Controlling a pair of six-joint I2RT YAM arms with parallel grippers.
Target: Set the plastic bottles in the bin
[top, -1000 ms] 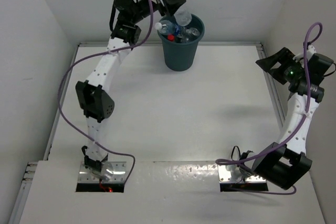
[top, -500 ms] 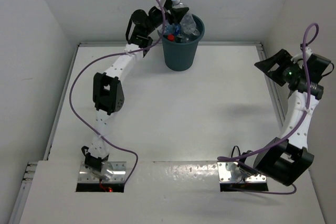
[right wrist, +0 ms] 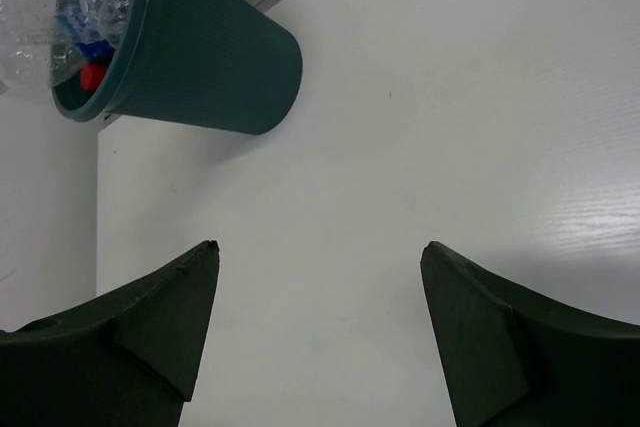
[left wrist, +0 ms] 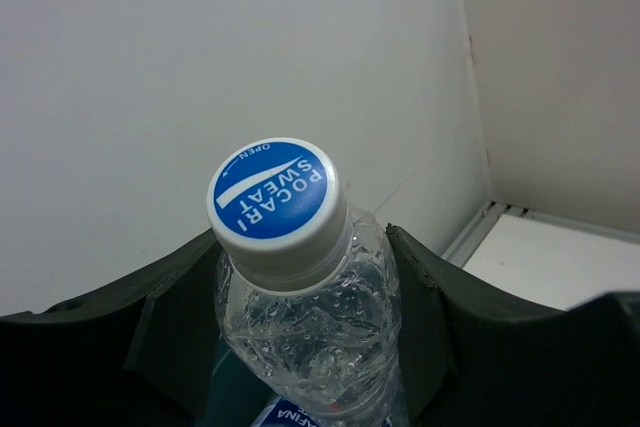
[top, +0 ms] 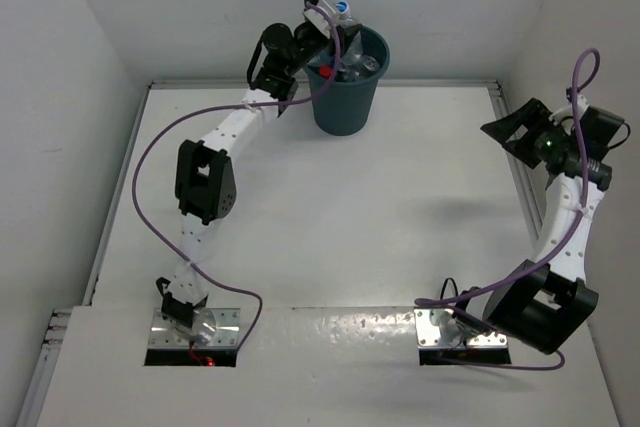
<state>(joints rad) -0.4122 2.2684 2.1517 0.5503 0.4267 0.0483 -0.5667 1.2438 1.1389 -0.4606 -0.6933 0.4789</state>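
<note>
Wide around, and gripping, a clear bottle (left wrist: 312, 342) w/ blue "Pocari Sweat" cap (left wrist: 272, 192): L gripper (left wrist: 300, 312), one pad each side of the shoulder, cap pointing up at the wrist cam.

Changes vs 1 s ago:
- L arm (top: 225, 132) stretched further fwd and lower.
- Bottle brought from high above the bin's back-left rim down to the bin (top: 345, 102) mouth. Now right at the far-left rim, cap poking above it. Lower body hidden by gripper in top view, so can't tell how deep inside.
- Not let go yet: grip just as tight as 1 s back.
- R gripper (right wrist: 318, 332) nearly unmoved, only a slight shift. Jaws wide, nothing between them. Hangs over the right side of the table (top: 400, 237), well apart from bin.

Already inside the bin: several crumpled clear bottles (right wrist: 85, 2), piled close to rim level, plus a red cap (right wrist: 92, 75) among them. Exact count not readable.

Meaning for task, as a judgement:
- Drop step about due. Just needs L jaws opened over the mouth.
- No other bottle seen lying on the table from top cam, so prob. the last one.
- Risk: pile already high and bottle near the rim, so could perch on top or tip out over the far edge. Better released nearer bin centre.
</note>
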